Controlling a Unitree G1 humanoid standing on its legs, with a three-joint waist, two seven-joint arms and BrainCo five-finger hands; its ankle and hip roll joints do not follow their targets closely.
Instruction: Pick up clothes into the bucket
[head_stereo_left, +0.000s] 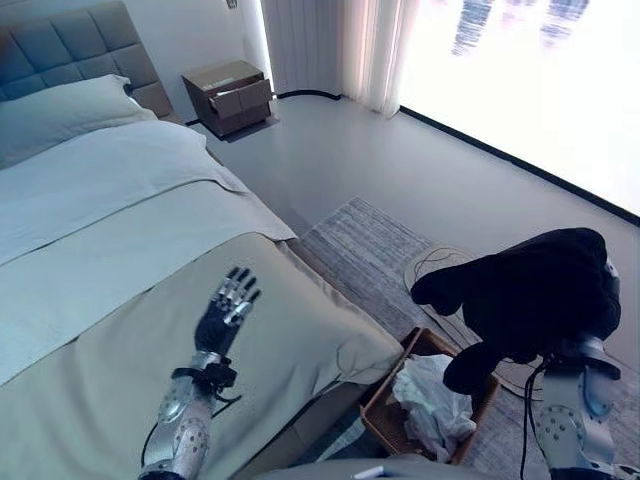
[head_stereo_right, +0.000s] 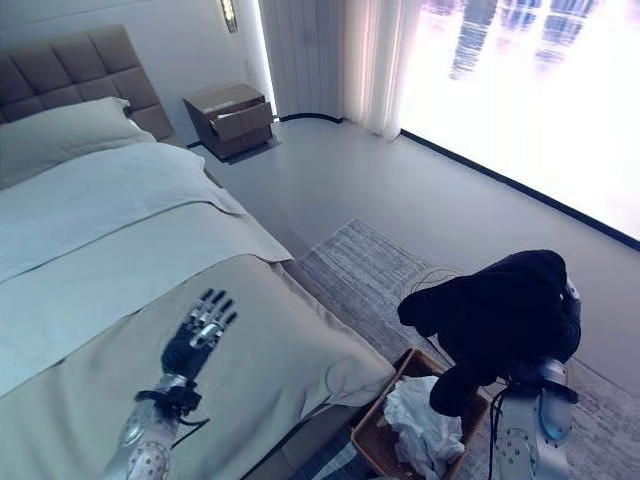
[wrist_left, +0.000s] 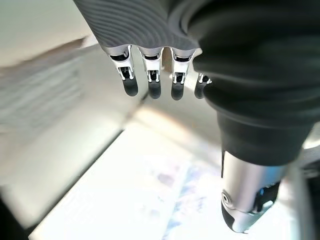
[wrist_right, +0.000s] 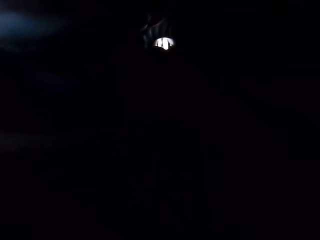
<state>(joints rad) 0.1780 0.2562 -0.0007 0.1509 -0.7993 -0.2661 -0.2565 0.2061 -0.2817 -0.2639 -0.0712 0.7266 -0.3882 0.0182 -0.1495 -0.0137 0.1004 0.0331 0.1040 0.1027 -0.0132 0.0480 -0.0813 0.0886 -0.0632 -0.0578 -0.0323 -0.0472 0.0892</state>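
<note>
A black garment (head_stereo_left: 530, 295) hangs draped over the end of my right arm (head_stereo_left: 565, 415), held up above and just right of the brown basket (head_stereo_left: 385, 400) on the floor by the bed's foot. My right hand is hidden under the cloth, which also darkens the right wrist view. White clothes (head_stereo_left: 432, 395) lie in the basket. A tail of the black garment dangles down to the basket's right rim. My left hand (head_stereo_left: 225, 315) hovers open over the beige bedcover (head_stereo_left: 120, 400), fingers (wrist_left: 152, 85) straight and holding nothing.
The bed (head_stereo_left: 120, 200) takes up the left side, with a pillow at its head. A wooden nightstand (head_stereo_left: 230, 95) stands at the back with a drawer ajar. A grey rug (head_stereo_left: 370, 240) lies under the basket. Curtains and a large window run along the right.
</note>
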